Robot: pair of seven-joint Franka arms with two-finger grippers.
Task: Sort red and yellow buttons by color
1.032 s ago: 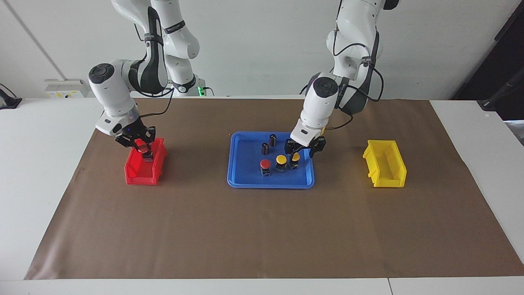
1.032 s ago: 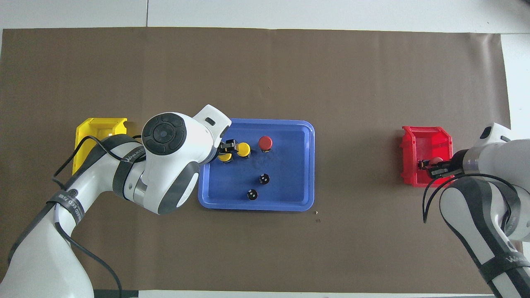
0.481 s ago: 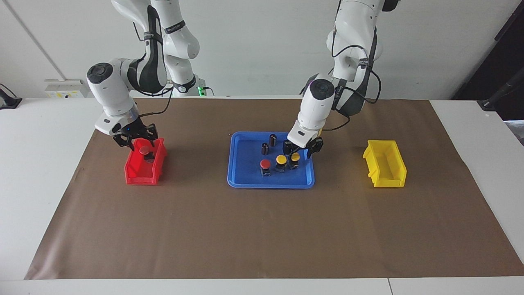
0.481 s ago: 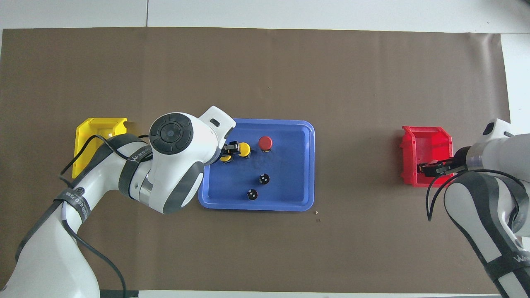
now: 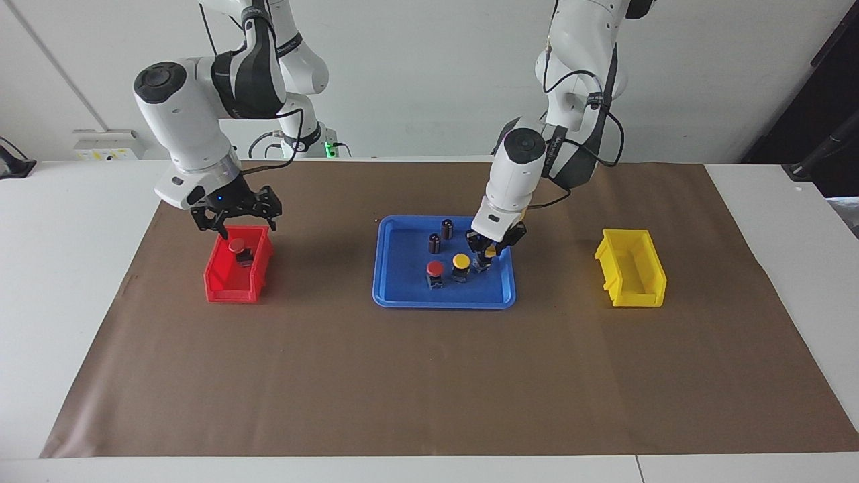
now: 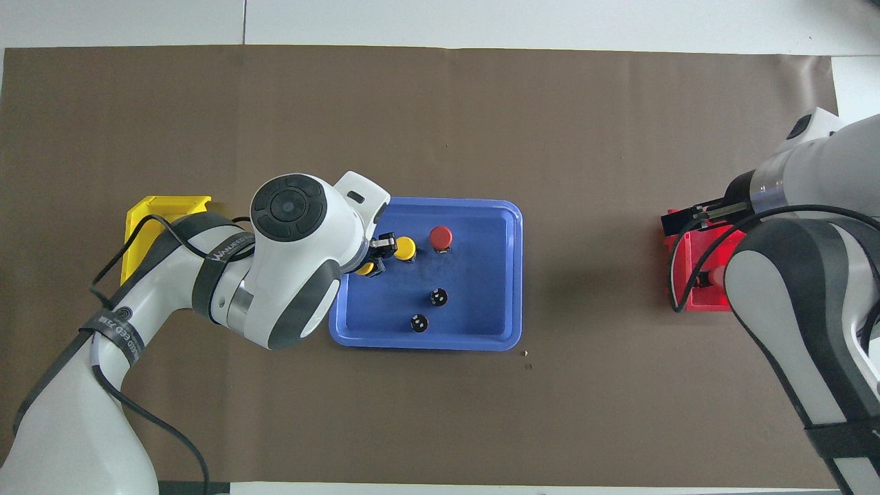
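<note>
Your brown paper mat (image 5: 429, 376) covers most of the table, and on it, midway between the arms, sits the blue tray (image 5: 402, 295); the yellow bin (image 5: 631, 268) lies toward the left arm's end and the red bin (image 5: 231, 285) toward the right arm's end, each well apart from the tray. Your left gripper (image 5: 488, 253) is down in the tray at the corner nearest the yellow bin, its fingers drawn in on either side of one yellow button (image 6: 365, 269), whose yellow cap just shows between them above a black-and-silver base. Your right gripper (image 5: 236, 216) hangs above the red bin's edge farthest from the robots, fingers spread wide and holding nothing. Under it, inside that bin, you can see a red button (image 5: 236, 247): a round red cap on a dark blocky base, free of the fingers. In the tray, just beside the gripped one, stands the second yellow button (image 5: 460, 263), upright with a round yellow cap, and beside that, toward the right arm's end, the second red button (image 5: 435, 270) of the same build with a red cap. Nearer to the robots in the tray stand two small dark cylinders (image 5: 441, 236) with silvery tops, close together.
</note>
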